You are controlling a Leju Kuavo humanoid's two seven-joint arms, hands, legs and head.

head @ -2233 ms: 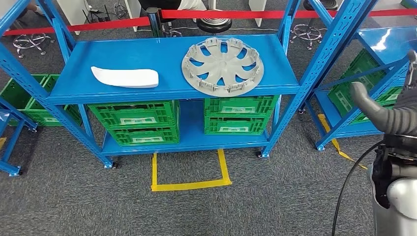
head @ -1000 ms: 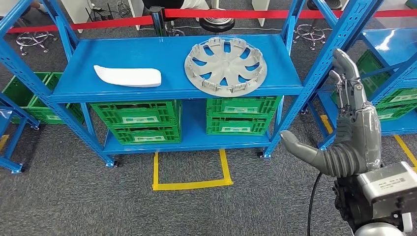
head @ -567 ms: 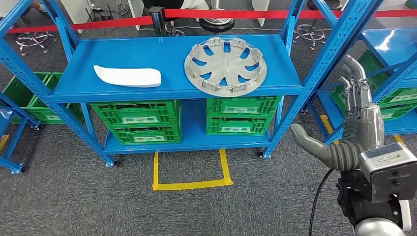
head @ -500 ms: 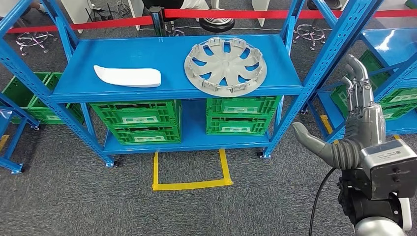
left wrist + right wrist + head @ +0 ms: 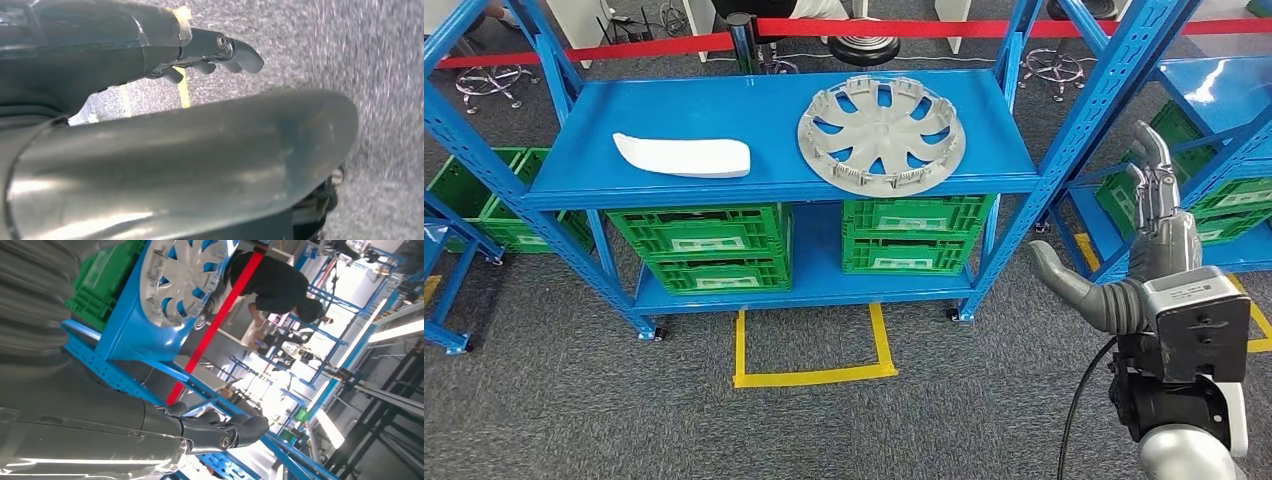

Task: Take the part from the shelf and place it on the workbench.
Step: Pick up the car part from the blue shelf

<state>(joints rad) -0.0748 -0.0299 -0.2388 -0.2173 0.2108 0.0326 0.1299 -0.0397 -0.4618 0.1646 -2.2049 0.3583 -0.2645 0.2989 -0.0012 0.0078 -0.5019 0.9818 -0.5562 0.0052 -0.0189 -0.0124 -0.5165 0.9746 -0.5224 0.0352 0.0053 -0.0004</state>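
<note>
Grey hubcap (image 5: 881, 123) lying flat on the top level of the blue shelf (image 5: 724, 180), toward its right end, untouched. Same hubcap seen at a slant in the right wrist view (image 5: 180, 275), on the blue board. White curved piece (image 5: 682, 155) lying on the same level, well apart to the left. Green crates (image 5: 709, 248) stacked on the lower level, half of them (image 5: 911, 235) under the hubcap. Yellow tape square (image 5: 811, 350) on the grey carpet in front of the shelf. Red barrier strip (image 5: 864, 28) stretched behind the shelf.

Right hand (image 5: 1139, 240) raised at the right of the head view, beside the shelf's right post, well apart from the hubcap; fingers straight and pointing up, thumb splayed out to the left, nothing held. Fingers (image 5: 220, 432) also visible extended in the right wrist view, palm bare.

Left hand (image 5: 150, 55) hanging over the carpet, fingertips (image 5: 240, 52) slightly bent, apart from the thumb, nothing between them.

Person in dark clothing (image 5: 280, 287) bending over beyond the red strip.
</note>
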